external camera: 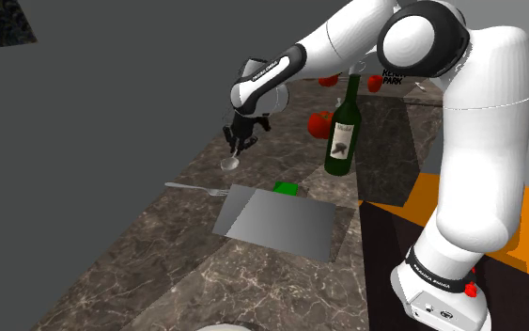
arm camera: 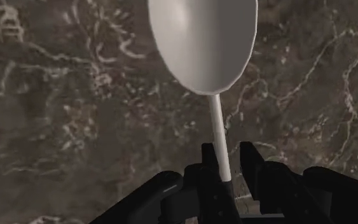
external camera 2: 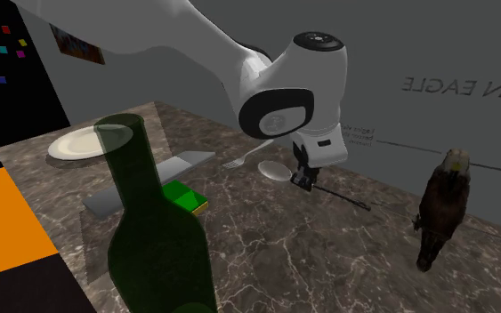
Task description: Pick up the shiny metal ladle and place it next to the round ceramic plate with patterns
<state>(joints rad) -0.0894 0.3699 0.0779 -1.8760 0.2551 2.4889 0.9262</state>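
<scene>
Just beyond the grey board [external camera: 276, 221] lying flat on the dark marble table [external camera: 149, 263], the black gripper [arm camera: 227, 151] is clamped on the ladle [arm camera: 203, 44]; its two fingers pinch the thin handle a short way behind the pale, rounded bowl; the bowl sticks out ahead of the fingers, low over the table, and whether it touches the stone cannot be told. A fork [external camera 2: 238, 163] lies between the board and the ladle, close to the board's edge; a green box [external camera 2: 184, 196] sits against another edge of the board. The pale round plate [external camera 2: 77, 142] rests off the board's opposite end, so the ladle is well apart from it, with the board between them. A green wine bottle [external camera: 344, 132] stands upright near the board on the arm's side; a red fruit [external camera: 320, 123] lies just beside that bottle. An eagle figure [external camera 2: 440, 209] stands far from the board, past the ladle.
</scene>
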